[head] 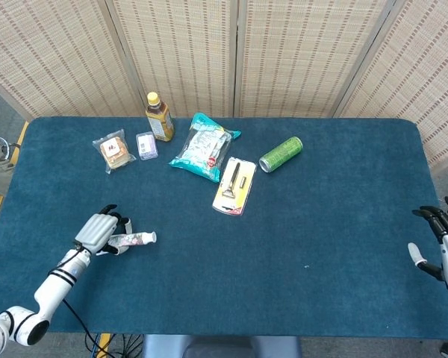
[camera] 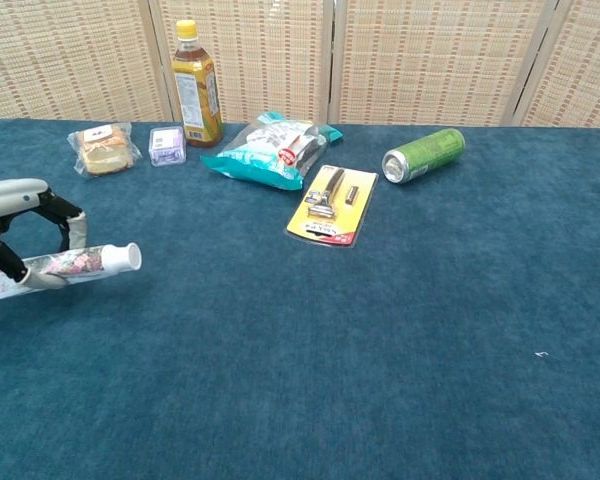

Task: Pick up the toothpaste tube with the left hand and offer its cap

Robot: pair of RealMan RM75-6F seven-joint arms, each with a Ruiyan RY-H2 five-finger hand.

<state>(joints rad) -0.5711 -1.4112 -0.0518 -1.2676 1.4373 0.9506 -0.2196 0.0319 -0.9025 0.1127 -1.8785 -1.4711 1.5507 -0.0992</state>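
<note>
The toothpaste tube (head: pixel 134 239) (camera: pixel 75 265) is white with a floral print. It lies roughly level at the table's front left, its white cap (head: pixel 151 237) (camera: pixel 130 257) pointing right. My left hand (head: pixel 101 231) (camera: pixel 20 215) grips the tube's rear half, fingers curled around it. Whether the tube is clear of the cloth I cannot tell. My right hand (head: pixel 446 250) hangs at the table's right edge with fingers spread and nothing in it; only the head view shows it.
Along the back of the blue table (head: pixel 299 224) are a wrapped bun (head: pixel 113 152), a small purple pack (head: pixel 146 145), a tea bottle (head: pixel 159 117), a teal snack bag (head: pixel 203 147), a razor card (head: pixel 235 186) and a green can (head: pixel 281 154) lying on its side.
</note>
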